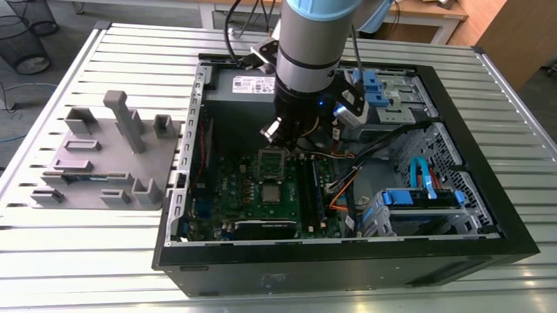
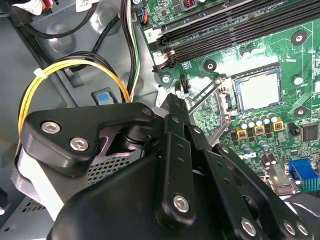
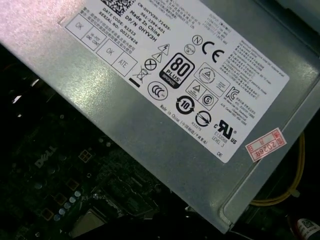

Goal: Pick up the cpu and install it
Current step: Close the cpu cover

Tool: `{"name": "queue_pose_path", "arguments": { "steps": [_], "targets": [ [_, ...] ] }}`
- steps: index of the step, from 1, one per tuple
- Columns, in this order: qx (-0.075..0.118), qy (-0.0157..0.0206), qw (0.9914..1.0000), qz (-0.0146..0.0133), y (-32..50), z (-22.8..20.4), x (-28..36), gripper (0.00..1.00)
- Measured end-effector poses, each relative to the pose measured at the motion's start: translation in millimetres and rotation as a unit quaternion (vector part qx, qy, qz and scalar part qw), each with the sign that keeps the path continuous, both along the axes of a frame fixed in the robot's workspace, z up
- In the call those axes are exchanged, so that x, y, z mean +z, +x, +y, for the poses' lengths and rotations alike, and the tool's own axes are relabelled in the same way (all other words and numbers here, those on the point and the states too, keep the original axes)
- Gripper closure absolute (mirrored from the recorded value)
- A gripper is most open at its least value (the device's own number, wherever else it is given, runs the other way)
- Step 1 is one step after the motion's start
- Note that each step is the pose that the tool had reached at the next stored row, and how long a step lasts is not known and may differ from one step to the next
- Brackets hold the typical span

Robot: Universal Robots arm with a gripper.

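You're holding pincer (image 1: 286, 138) low inside open computer case (image 1: 348, 270), over far part of green board (image 1: 231, 186). It's clenched on nothing.
- Hinged socket frame (image 1: 272, 156) is standing open just near of pincer.
- Cpu (image 2: 258, 91) is lying flat in socket (image 2: 234, 100), shiny top showing, apart from pincer.
- Memory slots (image 1: 306, 189) are running along exterior view's right of socket.
- Power supply (image 3: 165, 90) is sitting beyond pincer, at case's far side.
- Grey tray (image 1: 104, 163) is resting on slatted table (image 1: 87, 261), at exterior view's left of case.
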State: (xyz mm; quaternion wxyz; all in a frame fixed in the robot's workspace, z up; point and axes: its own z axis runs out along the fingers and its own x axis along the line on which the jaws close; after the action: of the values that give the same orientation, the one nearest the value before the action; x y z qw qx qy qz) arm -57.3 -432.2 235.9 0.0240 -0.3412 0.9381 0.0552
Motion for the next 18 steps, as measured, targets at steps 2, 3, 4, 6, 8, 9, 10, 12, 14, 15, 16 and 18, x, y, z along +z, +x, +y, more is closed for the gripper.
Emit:
{"name": "queue_pose_path", "arguments": {
  "steps": [2,3,4,6,8,9,10,12,14,15,16,18],
  "targets": [
    [0.001,0.0,1.0,0.0,0.0,-0.1,0.3,0.89],
    [0.002,0.0,1.0,0.0,0.0,-0.3,0.5,0.89],
    [0.002,0.0,1.0,0.0,0.0,-0.4,0.6,0.89],
    [0.003,-0.0001,0.99999,0.0,0.0,-0.8,0.9,0.89],
    [0.004,0.0,0.99999,0.0,0.0,-1.2,1.0,0.89],
    [0.005,-0.0001,0.99999,0.0,0.0,-1.4,1.2,0.89],
    [0.005,-0.0001,0.99999,0.0,0.0,-1.5,1.4,0.89],
    [0.006,0.0,0.99998,0.0,0.0,-1.9,1.8,0.89],
    [0.007,0.0001,0.99998,-0.0001,0.0,-2.2,2.4,0.89],
    [0.007,0.0,0.99997,0.0,0.0,-2.4,2.8,0.89],
    [0.008,0.0,0.99997,0.0,0.0,-2.5,3.3,0.89],
    [0.008,0.0001,0.99996,0.0,0.0,-2.8,3.8,0.89]
  ]
}}
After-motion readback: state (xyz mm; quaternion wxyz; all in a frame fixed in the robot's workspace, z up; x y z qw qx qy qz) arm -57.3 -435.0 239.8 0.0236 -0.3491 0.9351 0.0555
